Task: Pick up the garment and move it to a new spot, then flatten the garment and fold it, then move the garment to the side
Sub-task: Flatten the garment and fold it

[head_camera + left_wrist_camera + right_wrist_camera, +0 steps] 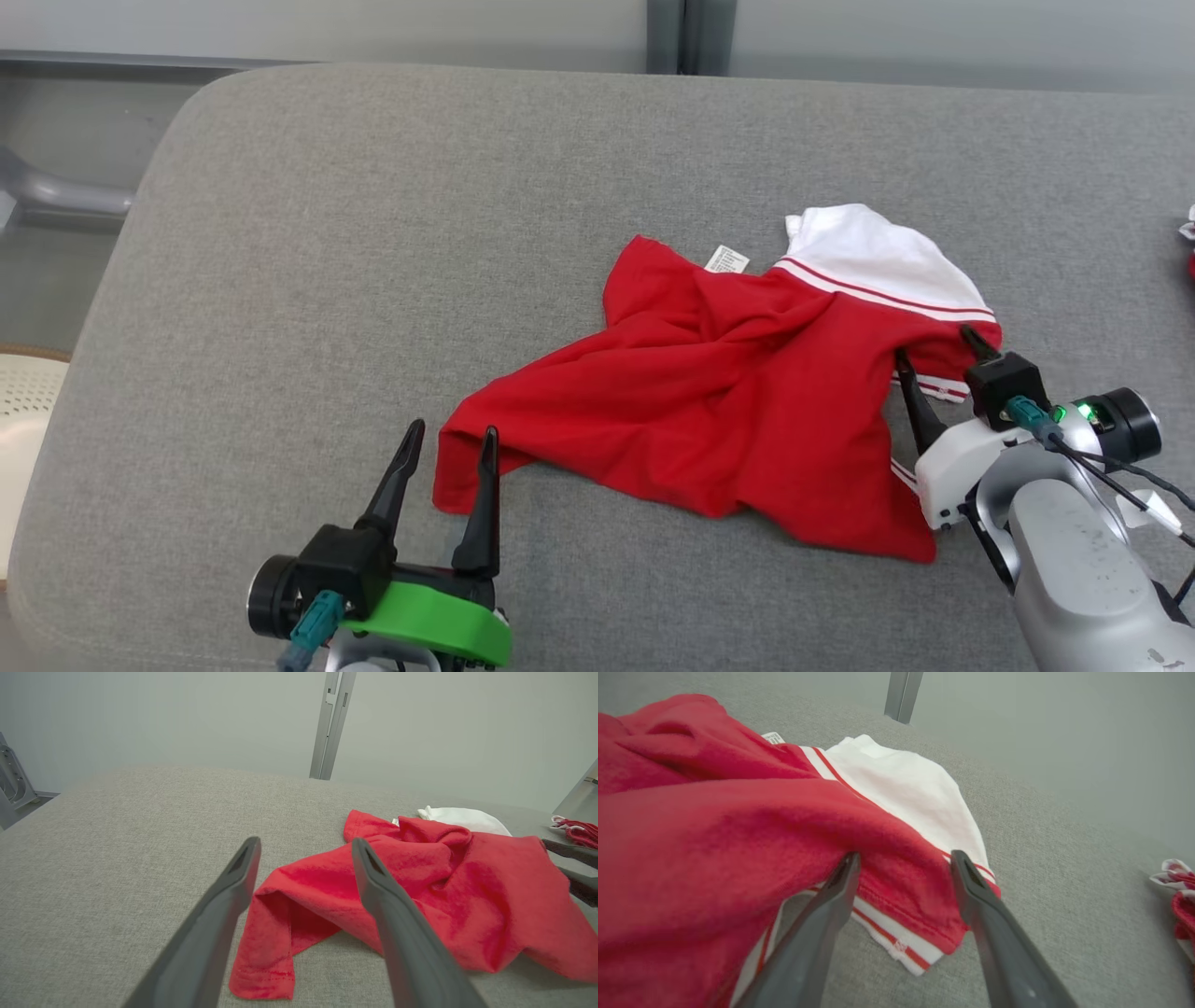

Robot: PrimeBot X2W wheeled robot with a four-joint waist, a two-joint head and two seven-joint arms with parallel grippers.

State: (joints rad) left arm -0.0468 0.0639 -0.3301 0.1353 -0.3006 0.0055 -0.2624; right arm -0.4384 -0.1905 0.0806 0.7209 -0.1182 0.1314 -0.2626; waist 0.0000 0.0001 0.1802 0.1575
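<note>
A crumpled red-and-white T-shirt lies unfolded right of centre on a grey fabric cushion, its white panel at the upper right and a small care label showing beside the striped trim. At lower left of the head view, the left gripper stands with its dark fingers spread wide and holding nothing, the shirt's lower-left corner lying between them in the left wrist view. At the right, the right gripper is likewise spread wide, its fingers set either side of the red, white-striped hem. One fingertip meets the fold of cloth, but the fabric is not pinched. Another red-and-white cloth item sits at the right edge of the frame, well apart from the shirt. A grey metal post rises behind the cushion at top centre.
</note>
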